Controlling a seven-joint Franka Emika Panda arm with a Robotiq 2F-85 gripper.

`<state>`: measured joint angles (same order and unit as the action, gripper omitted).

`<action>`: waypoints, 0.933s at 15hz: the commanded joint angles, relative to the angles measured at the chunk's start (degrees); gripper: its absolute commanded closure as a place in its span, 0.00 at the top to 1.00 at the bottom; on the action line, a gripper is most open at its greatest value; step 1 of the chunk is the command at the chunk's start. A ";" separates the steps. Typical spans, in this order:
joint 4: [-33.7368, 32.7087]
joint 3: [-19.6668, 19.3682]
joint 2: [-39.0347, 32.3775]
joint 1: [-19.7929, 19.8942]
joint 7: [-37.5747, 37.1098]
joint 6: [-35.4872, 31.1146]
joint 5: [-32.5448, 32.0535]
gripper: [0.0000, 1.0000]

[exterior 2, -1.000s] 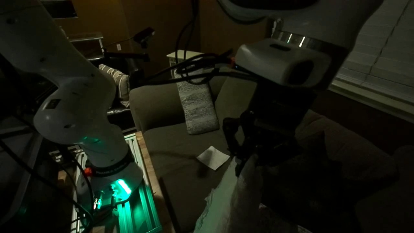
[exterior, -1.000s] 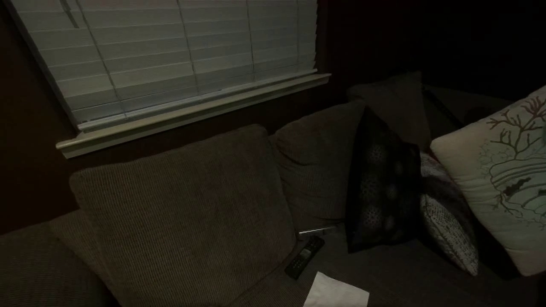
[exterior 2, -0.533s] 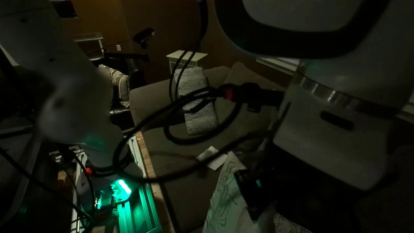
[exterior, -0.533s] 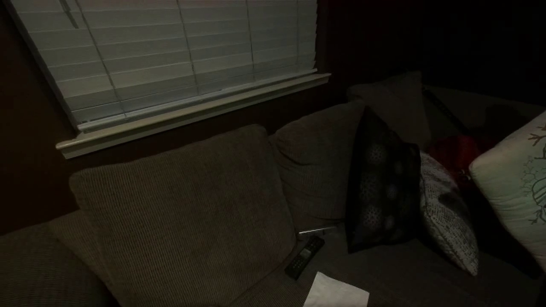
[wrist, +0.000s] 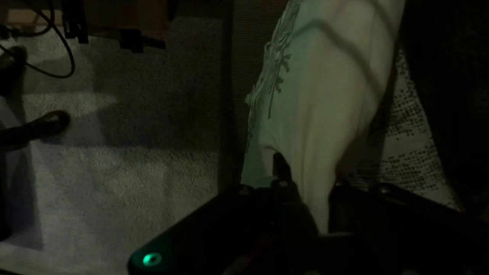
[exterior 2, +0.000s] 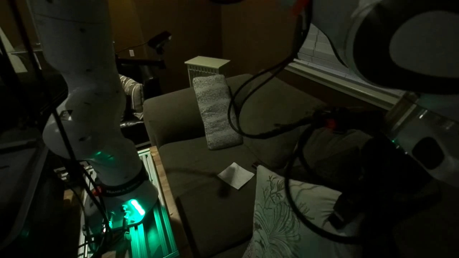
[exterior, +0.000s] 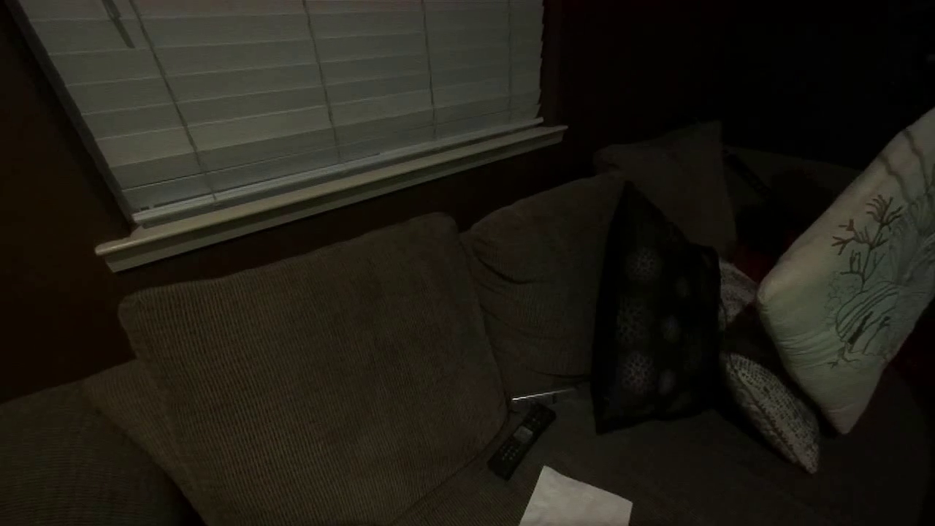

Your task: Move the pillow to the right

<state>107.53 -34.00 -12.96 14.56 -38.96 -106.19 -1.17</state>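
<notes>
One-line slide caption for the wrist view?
Black hand grips a cream branch-patterned fabric pillow, with a pale dark-flecked fabric pillow partly behind it.

Robot arm (exterior 2: 91,82) was pale grey and rounded. Base band (exterior 2: 125,186) was dark and bore pale lettering (exterior 2: 122,190). Base light (exterior 2: 137,207) glowed green. Cables (exterior 2: 261,136) were black. Gripper (wrist: 310,187) was black, with a round fastener (wrist: 152,259) lit green.

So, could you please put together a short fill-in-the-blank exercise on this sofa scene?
1. In the wrist view, the gripper pinches the cream branch-patterned pillow from ____ opposite sides.
2. In an exterior view, the remote control lies on the sofa, to the ____ of the black dotted pillow.
3. The light on the robot's base glows ____.
4. On the black chair, a throw pillow has a pattern of ____.

Missing words: two; left; green; stripes.
</notes>
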 commanded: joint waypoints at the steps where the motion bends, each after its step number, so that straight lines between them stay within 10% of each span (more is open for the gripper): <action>1: -13.71 3.94 -13.28 7.02 8.76 5.69 0.30 0.03; 14: -23.08 7.07 -28.03 12.24 1.69 -0.03 0.66 0.03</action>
<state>90.41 -29.49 -35.26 23.89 -37.84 -103.53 -1.66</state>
